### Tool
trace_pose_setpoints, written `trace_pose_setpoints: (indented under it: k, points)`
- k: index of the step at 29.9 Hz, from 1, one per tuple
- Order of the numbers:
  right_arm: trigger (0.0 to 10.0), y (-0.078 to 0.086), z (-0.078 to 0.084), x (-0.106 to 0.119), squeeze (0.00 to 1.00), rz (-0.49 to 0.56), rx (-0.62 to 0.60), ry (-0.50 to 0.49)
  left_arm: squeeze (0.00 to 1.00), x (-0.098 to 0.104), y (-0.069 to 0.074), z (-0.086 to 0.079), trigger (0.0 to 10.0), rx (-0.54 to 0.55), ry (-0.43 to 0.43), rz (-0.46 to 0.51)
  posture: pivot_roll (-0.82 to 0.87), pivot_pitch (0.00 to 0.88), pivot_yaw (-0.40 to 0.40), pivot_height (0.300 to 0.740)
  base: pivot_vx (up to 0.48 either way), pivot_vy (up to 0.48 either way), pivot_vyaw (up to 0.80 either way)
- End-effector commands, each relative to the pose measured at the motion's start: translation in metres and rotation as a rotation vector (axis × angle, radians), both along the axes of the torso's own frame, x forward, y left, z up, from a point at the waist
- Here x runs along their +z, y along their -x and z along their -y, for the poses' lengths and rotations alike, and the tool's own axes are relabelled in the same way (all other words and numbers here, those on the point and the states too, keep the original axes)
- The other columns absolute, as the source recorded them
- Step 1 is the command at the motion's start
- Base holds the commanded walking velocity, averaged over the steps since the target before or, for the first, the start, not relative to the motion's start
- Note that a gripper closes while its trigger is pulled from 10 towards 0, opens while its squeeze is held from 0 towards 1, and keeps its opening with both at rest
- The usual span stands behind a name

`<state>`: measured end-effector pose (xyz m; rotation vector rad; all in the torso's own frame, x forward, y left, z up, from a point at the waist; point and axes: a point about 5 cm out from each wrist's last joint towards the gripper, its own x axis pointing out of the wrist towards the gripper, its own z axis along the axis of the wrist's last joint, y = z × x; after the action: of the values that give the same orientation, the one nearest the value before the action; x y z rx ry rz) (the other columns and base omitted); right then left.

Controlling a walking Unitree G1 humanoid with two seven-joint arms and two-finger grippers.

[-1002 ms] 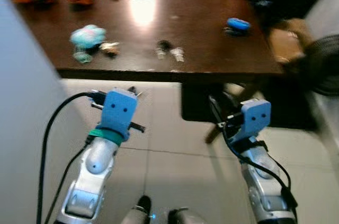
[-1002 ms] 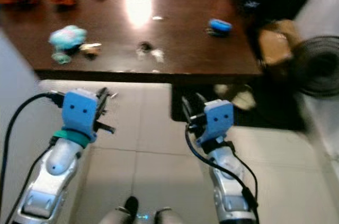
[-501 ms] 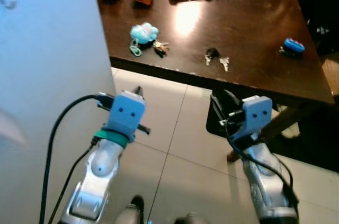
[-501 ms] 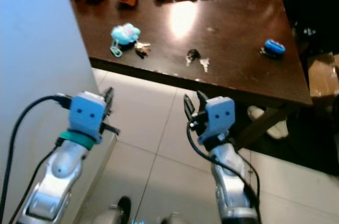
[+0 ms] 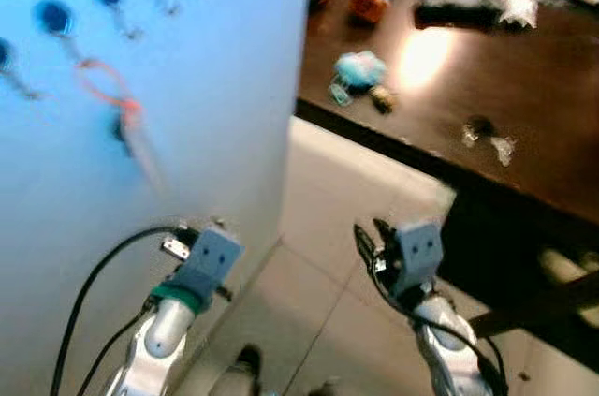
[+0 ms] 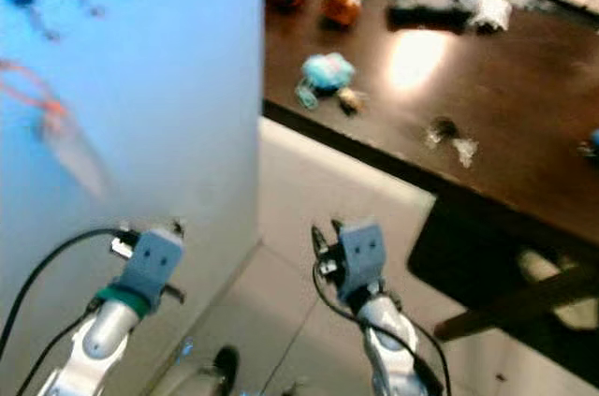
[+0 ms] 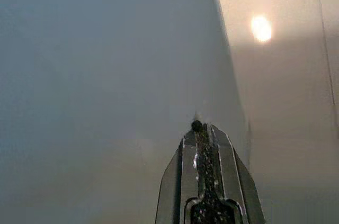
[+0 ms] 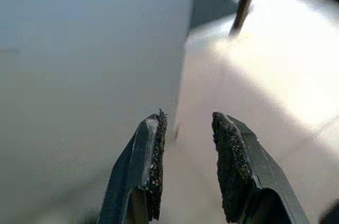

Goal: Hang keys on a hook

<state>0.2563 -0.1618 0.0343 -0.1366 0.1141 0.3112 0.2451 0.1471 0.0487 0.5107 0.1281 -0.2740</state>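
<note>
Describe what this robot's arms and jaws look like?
Both arms are silver metal, each ending in a light blue boxy wrist block. The left arm wears a green band below its block and trails a thick black cable; thinner black wires loop along the right arm. The jaws are long, black, rough-padded fingers.

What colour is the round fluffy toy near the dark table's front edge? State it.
Light blue, a fluffy toy on the dark table; clearest in the right eye view.

head views motion-blurred: hooks on white panel smeared, keys on table just blobs, table cut by right edge
</note>
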Motion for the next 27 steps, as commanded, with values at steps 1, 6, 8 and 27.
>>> trace_pose_setpoints:
  k: [1,6,8,27]
  points:
    - [10.0,0.006,0.003,-0.009,0.00,-0.031,-0.009,0.017,0.00,-0.007,0.004,0.004,10.0,-0.036,-0.013,-0.023,-0.03,0.121,-0.013,0.740,0.000,0.000,0.77]
    - [10.0,0.033,0.013,-0.046,0.00,-0.187,-0.013,0.091,0.00,-0.045,0.025,-0.014,10.0,-0.016,-0.075,-0.182,-0.03,0.127,-0.009,0.740,0.000,0.000,0.78]
    - [10.0,0.039,0.015,-0.053,0.00,-0.220,-0.020,0.098,0.00,-0.055,0.032,-0.019,10.0,0.000,-0.082,-0.224,-0.03,0.127,-0.009,0.740,0.000,0.000,0.78]
    - [10.0,0.042,0.018,-0.064,0.00,-0.249,-0.030,0.111,0.00,-0.081,0.047,-0.034,10.0,0.033,-0.091,-0.335,-0.02,0.136,-0.014,0.740,0.000,0.000,0.78]
